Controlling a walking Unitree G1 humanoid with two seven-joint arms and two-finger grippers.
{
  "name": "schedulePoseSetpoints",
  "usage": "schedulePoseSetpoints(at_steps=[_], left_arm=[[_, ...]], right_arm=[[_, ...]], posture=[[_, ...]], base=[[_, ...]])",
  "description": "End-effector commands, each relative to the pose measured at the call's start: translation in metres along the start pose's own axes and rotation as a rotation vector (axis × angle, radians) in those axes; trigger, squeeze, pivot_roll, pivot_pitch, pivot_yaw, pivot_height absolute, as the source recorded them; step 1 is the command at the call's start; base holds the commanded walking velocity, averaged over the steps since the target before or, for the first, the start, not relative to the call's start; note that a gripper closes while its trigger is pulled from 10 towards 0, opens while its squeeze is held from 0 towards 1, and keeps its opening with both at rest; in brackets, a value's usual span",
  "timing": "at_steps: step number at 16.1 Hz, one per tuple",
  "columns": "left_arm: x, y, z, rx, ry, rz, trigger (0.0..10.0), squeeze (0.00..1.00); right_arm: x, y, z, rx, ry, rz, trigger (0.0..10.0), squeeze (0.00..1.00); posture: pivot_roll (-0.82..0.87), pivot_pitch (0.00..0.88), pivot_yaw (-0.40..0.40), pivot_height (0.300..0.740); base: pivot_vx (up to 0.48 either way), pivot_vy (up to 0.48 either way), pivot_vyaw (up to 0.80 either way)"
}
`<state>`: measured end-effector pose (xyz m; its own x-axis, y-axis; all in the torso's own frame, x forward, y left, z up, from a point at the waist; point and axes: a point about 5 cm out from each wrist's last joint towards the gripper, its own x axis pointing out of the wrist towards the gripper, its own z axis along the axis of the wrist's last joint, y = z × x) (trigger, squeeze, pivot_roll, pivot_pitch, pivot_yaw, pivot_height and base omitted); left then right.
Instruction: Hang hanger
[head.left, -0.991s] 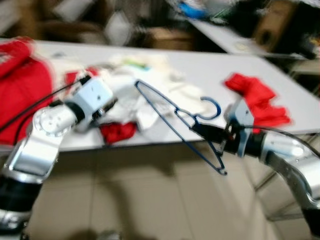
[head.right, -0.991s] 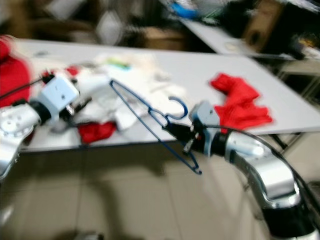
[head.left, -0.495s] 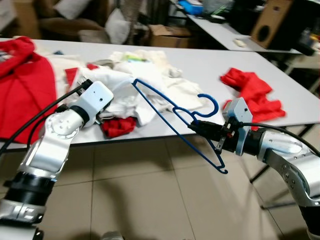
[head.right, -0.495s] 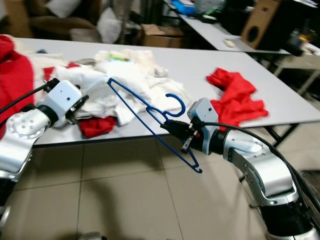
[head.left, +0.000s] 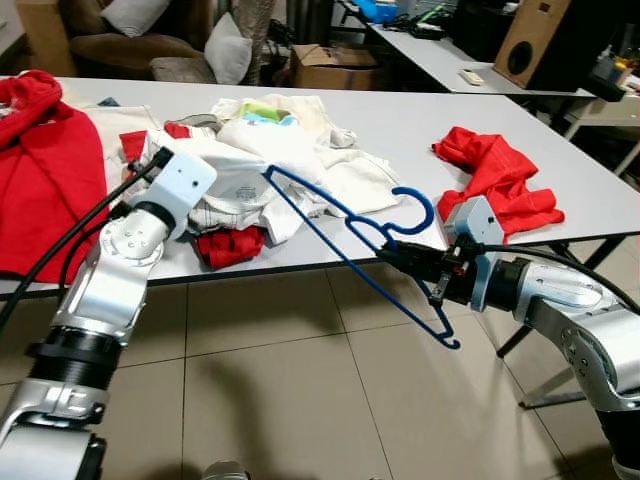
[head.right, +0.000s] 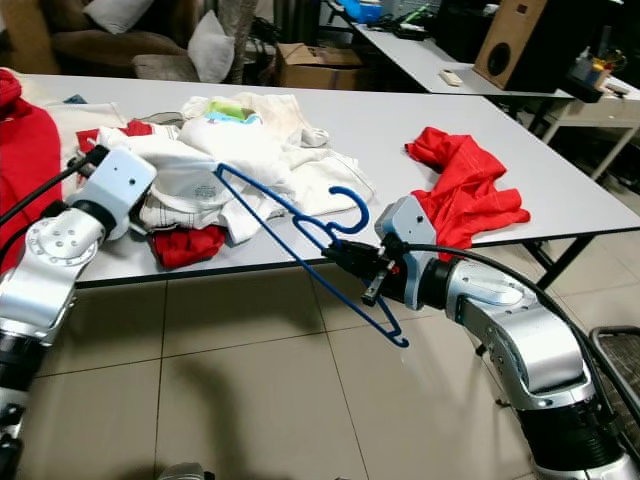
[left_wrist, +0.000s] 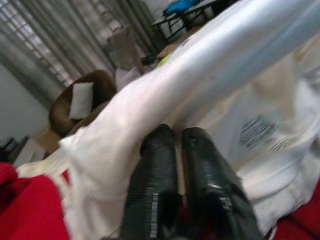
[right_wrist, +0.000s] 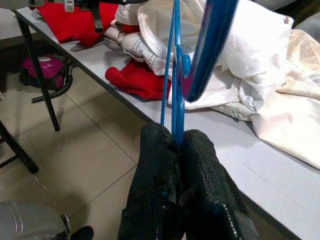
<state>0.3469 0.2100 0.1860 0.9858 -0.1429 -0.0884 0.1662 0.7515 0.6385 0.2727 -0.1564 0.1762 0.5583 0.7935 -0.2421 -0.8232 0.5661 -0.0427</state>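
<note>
blue hanger clamped in the right gripper off the tabletop's front edge

the right gripper (head.left: 400, 259) has its two black fingers (right_wrist: 161, 150) pressed together on the thin wire of the blue hanger (head.left: 350, 240), just below the hook. the hanger is held in the air, tilted, in front of the tabletop (head.left: 400, 130): its hook curls upward near the tabletop's front edge, one end reaches over the white clothes pile (head.left: 290, 170) lying on the tabletop, and the other end hangs down over the tiled floor (head.left: 280, 390). the left gripper (left_wrist: 177, 145) sits at the white clothes pile, its fingers together and touching white cloth; a small red garment (head.left: 230, 245) lies at the pile's near side. farther along the tabletop from the pile, a crumpled red cloth (head.left: 495, 180) rests near the right arm, and a large red garment (head.left: 45, 180) covers the opposite end.
</note>
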Motion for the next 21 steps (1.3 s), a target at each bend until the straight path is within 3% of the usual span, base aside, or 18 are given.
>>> schedulePoseSetpoints(at_steps=[1, 9, 11, 12, 14, 15, 18, 21], left_arm=[[0.003, -0.003, 0.005, -0.028, -0.033, -0.020, 0.0, 0.00], [-0.016, -0.005, 0.006, -0.021, -0.087, -0.094, 0.0, 0.00], [-0.030, -0.009, 0.010, -0.096, -0.125, -0.201, 10.0, 0.00], [-0.035, -0.013, 0.013, -0.094, -0.156, -0.252, 10.0, 1.00], [-0.047, -0.023, 0.019, -0.084, -0.218, -0.340, 10.0, 1.00], [-0.048, -0.023, 0.021, -0.091, -0.217, -0.325, 10.0, 1.00], [-0.037, -0.012, 0.023, -0.082, -0.182, -0.173, 10.0, 1.00], [-0.033, -0.009, 0.017, -0.061, -0.126, -0.103, 10.0, 1.00]], right_arm=[[-0.003, -0.006, 0.005, -0.026, -0.007, -0.027, 10.0, 0.00], [-0.002, -0.008, 0.005, -0.026, -0.007, -0.031, 10.0, 0.00], [0.000, -0.008, 0.004, -0.027, -0.008, -0.027, 10.0, 0.00], [0.001, -0.008, 0.004, -0.029, -0.008, -0.024, 10.0, 0.00], [0.003, -0.007, 0.005, -0.035, -0.009, -0.018, 10.0, 0.00], [0.004, -0.006, 0.006, -0.037, -0.012, -0.012, 10.0, 0.00], [0.005, -0.005, 0.006, -0.039, -0.012, -0.001, 10.0, 0.00], [0.007, -0.002, 0.004, -0.034, -0.008, 0.013, 10.0, 0.00]], posture=[[-0.02, 0.000, -0.107, 0.740], [-0.02, 0.000, -0.111, 0.740], [-0.02, 0.000, -0.109, 0.740], [-0.02, 0.000, -0.109, 0.740], [-0.03, 0.000, -0.106, 0.740], [-0.03, 0.000, -0.108, 0.740], [-0.03, 0.000, -0.108, 0.740], [-0.02, 0.000, -0.107, 0.740]], base=[[0.000, 0.000, 0.00], [0.000, 0.000, 0.00], [0.000, 0.000, 0.00], [0.000, 0.000, 0.00], [0.000, 0.000, 0.00], [0.000, 0.000, 0.00], [0.000, 0.000, 0.00], [0.000, 0.000, 0.00]])
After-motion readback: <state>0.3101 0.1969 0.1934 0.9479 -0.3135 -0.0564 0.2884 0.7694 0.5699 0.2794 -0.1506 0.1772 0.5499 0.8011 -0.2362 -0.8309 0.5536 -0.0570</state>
